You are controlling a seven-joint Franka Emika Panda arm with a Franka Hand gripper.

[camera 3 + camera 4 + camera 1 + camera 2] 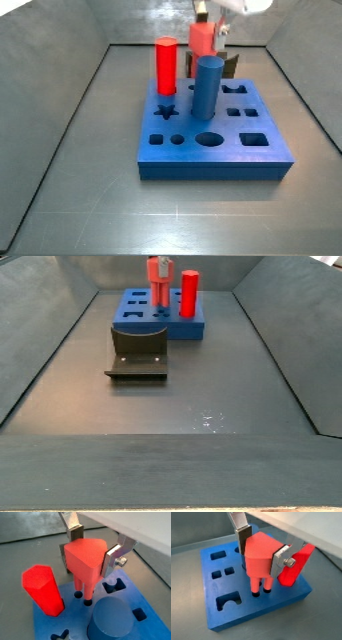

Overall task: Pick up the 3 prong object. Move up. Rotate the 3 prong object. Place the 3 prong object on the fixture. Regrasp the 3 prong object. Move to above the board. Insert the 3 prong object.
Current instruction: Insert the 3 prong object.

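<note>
The two-finger gripper (261, 554) hangs over the thick blue rectangular board (221, 587), its flat silver fingers (116, 554) closed narrowly on the salmon-red plastic 3 prong object (85, 559). The piece is held upright, its body pinched between the dark pads and its prongs pointing down — their red tips are right at the dark holes in the board's top face; whether they have entered a hole cannot be told. Two pegs stand in the board: one tall red faceted peg (43, 589) and one blue cylinder (207, 88). One dark L-shaped fixture (138, 353) stands on the floor just beside the board.
</note>
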